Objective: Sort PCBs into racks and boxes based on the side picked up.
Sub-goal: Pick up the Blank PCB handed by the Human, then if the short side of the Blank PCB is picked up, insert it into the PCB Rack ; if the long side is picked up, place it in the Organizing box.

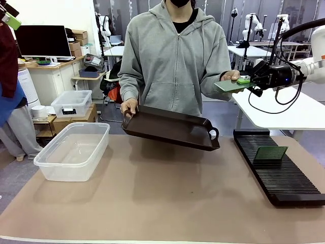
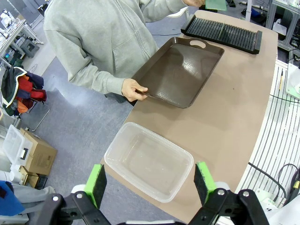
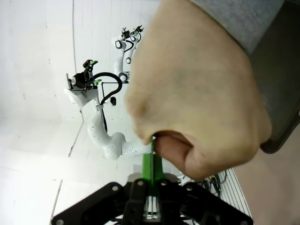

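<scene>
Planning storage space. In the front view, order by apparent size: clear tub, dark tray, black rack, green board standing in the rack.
1. Clear tub, dark tray, black rack: look alike; the tray is held tilted in mid-air, so unranked.
2. Green board in the rack: clearly smallest.

- held PCB [image 1: 231, 85]: pale green face. A brighter green patch at its end by the right gripper [image 1: 250, 80] is possibly a pad, too small to tell.
- racked PCB [image 1: 270, 153]: darker green, finely speckled.
- rack [image 1: 284, 178]: black, ribbed with thin parallel lines.
- tub [image 1: 73, 150]: clear, colourless.
- tray [image 1: 172, 128]: dark brown, glossy.
- counter [image 1: 152, 203]: plain tan.
- hoodie [image 1: 172, 61]: grey.
- right gripper: black.
- left gripper [image 2: 150, 174]: black, fingers [image 2: 97, 185] padded bright green.
</scene>
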